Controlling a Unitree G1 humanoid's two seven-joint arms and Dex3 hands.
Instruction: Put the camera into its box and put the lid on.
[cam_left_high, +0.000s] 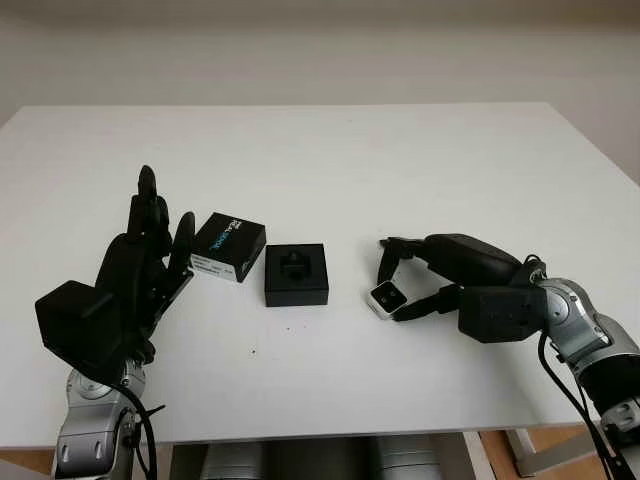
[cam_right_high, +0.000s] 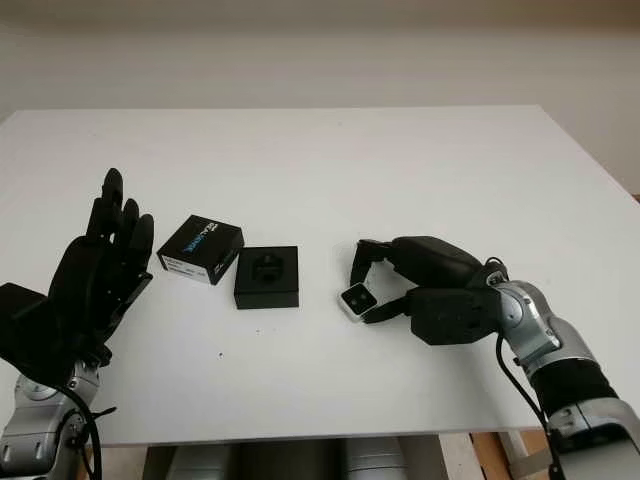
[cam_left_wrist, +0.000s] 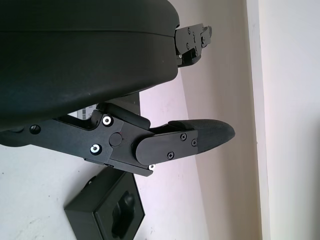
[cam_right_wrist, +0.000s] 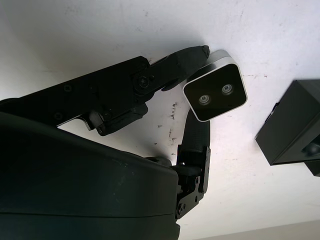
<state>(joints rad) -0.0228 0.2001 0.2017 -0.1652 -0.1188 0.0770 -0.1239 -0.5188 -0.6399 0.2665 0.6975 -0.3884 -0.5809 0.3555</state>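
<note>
Robot's right hand (cam_left_high: 400, 277) pinches a small silver camera (cam_left_high: 387, 297) on a white table (cam_left_high: 330, 160).
Open black box (cam_left_high: 296, 274) lies just left; its lid (cam_left_high: 228, 246) sits beside the raised left hand (cam_left_high: 140, 270), fingers straight, empty.

My left hand (cam_left_high: 135, 275) and right hand (cam_left_high: 450, 280) are wearing matte black shells, silver screws glinting beside my finger joints, grey metal forearms trailing black cables behind.
</note>
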